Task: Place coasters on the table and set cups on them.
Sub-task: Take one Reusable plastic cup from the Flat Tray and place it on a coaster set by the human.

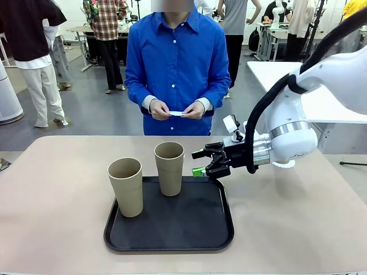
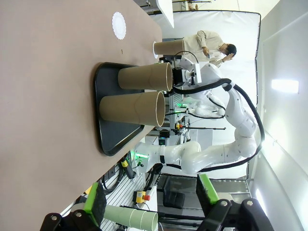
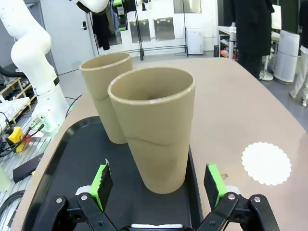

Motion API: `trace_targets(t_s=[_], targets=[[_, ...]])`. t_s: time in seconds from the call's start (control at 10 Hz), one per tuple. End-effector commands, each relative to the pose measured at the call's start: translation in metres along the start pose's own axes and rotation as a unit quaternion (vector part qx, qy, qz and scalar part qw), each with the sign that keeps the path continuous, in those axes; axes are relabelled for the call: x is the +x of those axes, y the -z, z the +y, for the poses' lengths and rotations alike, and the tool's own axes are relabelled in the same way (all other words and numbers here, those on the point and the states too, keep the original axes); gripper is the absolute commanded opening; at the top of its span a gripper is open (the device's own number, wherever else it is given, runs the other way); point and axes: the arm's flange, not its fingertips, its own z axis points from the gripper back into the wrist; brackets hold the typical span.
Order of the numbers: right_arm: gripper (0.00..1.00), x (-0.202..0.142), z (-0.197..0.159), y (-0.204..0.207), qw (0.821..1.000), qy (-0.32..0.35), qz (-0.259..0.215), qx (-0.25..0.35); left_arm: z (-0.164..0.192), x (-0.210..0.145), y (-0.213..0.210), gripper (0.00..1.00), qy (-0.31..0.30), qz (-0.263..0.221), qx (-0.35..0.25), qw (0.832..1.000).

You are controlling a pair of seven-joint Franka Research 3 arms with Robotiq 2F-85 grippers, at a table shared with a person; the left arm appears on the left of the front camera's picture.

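Right wrist view puts the nearer cup dead centre, upright, its long axis vertical, rising between my green pads but a little beyond their tips, not touching; my right end effector is spread wide and carries nothing; front view agrees, with that cup at mid-frame on the black tray and the end effector just right of it, pointing left at its lower half; so I judge the coming move a straight advance until the pads flank the wall; the second cup stands lower left on the tray, just behind the first along my line of approach; a bare coaster lies on the counter at the right of the right wrist frame, just beside the tray's edge, a short carry; my left end effector, also spread and empty, hangs well back at the bottom of the left wrist frame, so the right arm is plainly nearer; a third cup near the top there seems to sit on a white coaster already; no brand, label or writing is legible anywhere.
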Motion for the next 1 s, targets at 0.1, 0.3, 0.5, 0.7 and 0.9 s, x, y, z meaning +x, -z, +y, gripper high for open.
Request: trace_targets(t_s=[0.1, 0.3, 0.5, 0.7, 0.9], targets=[[1.0, -0.013, -0.006, 0.01, 0.999, -0.02, -0.026, 0.016, -0.001, -0.001, -0.002, 1.0, 0.003, -0.001, -0.006, 1.0], [1.0, -0.016, -0.006, 0.019, 0.999, -0.038, -0.01, 0.015, -0.001, -0.001, -0.002, 1.0, 0.003, -0.001, -0.006, 1.0], [1.0, -0.018, -0.005, 0.031, 0.998, -0.052, 0.003, 0.021, -0.001, -0.001, -0.002, 1.0, 0.003, -0.001, -0.006, 1.0], [1.0, -0.02, -0.006, 0.042, 0.998, -0.056, 0.012, 0.035, -0.001, -0.001, -0.002, 1.0, 0.003, -0.001, -0.006, 1.0], [1.0, -0.022, -0.007, 0.045, 0.998, -0.054, 0.013, 0.037, -0.001, -0.001, -0.002, 1.0, 0.003, -0.001, -0.006, 1.0]])
